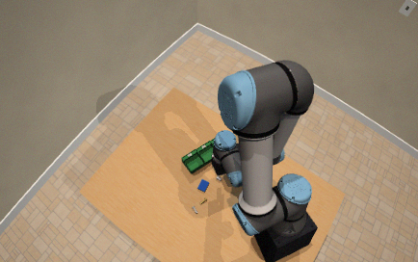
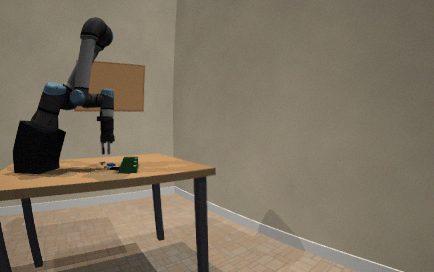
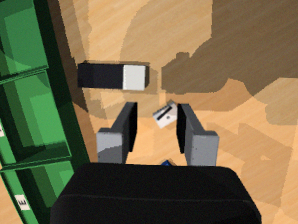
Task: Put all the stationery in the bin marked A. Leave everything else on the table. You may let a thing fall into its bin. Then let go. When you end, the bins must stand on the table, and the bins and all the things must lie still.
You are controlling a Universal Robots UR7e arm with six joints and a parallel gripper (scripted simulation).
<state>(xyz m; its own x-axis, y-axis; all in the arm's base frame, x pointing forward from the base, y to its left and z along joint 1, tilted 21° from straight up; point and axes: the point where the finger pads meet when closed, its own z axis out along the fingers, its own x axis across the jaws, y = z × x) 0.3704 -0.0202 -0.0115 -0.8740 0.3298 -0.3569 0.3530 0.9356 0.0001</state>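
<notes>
My gripper (image 3: 157,118) (image 2: 106,149) is open and empty, and hangs a little above the table (image 1: 144,193). Below it, seen between the fingers, lies a small white piece (image 3: 164,116) (image 1: 218,177). A black bar with a white end (image 3: 113,76) lies just beyond it, beside the green bin (image 3: 27,96) (image 1: 197,156) (image 2: 129,164). The bin has three compartments with small white labels that I cannot read. A blue flat square (image 1: 203,185) lies on the table near the bin. In the top view the arm hides most of the gripper.
A small yellow piece (image 1: 203,201) and a small grey piece (image 1: 195,209) lie toward the table's front. The robot's black base (image 1: 286,238) stands at the middle of the table's short edge. The bin lies to the left of my fingers in the wrist view.
</notes>
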